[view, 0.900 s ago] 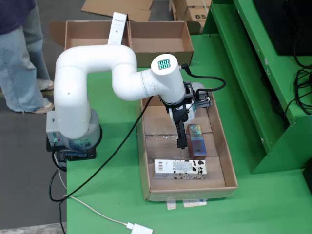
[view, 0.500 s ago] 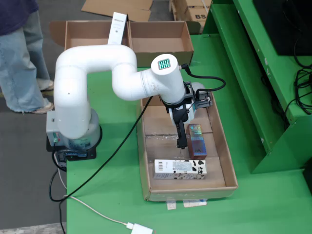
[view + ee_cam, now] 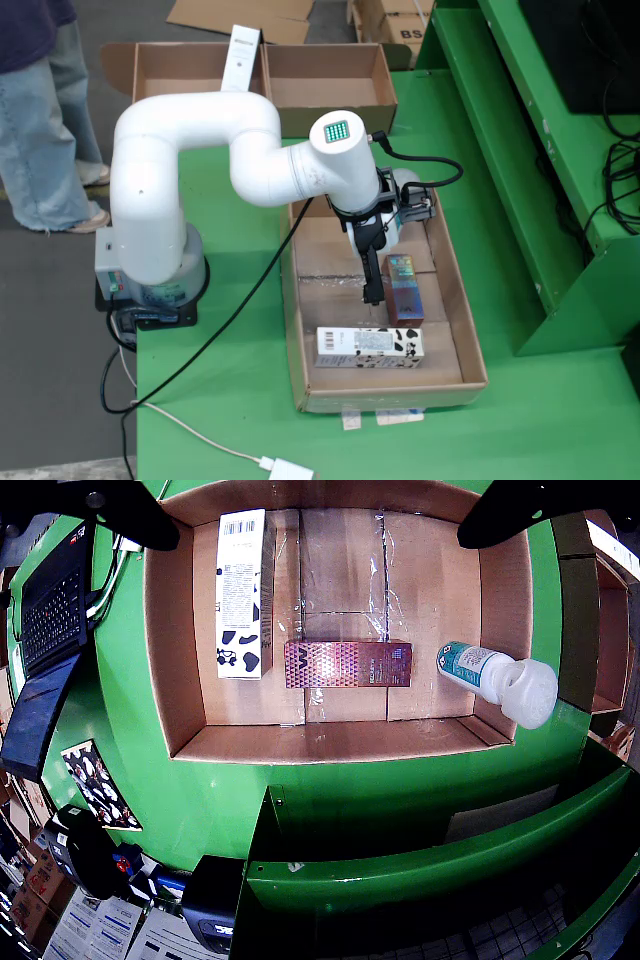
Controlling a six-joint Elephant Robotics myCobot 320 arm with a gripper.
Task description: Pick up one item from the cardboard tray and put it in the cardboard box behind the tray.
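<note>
A long cardboard tray (image 3: pixel 297 330) lies on the green table. It holds a white box with black cow patches (image 3: pixel 370 346) (image 3: pixel 240 592), a shiny maroon box (image 3: pixel 403 288) (image 3: pixel 348 664) and a white bottle with a teal label (image 3: pixel 490 675). The arm hides that bottle in the fixed view. My gripper (image 3: pixel 376 285) (image 3: pixel 330 500) hovers above the tray's middle, close beside the maroon box, and is open. Its dark fingers (image 3: pixel 120 510) sit far apart with nothing between them. Behind the tray stands the two-part cardboard box (image 3: pixel 320 95).
A tall white carton (image 3: pixel 240 55) stands upright in the back box. A person (image 3: pixel 40 110) is at the far left beside the arm's base (image 3: pixel 150 270). Green shelving (image 3: pixel 560 200) runs along the right. A black cable (image 3: pixel 220 330) crosses the table.
</note>
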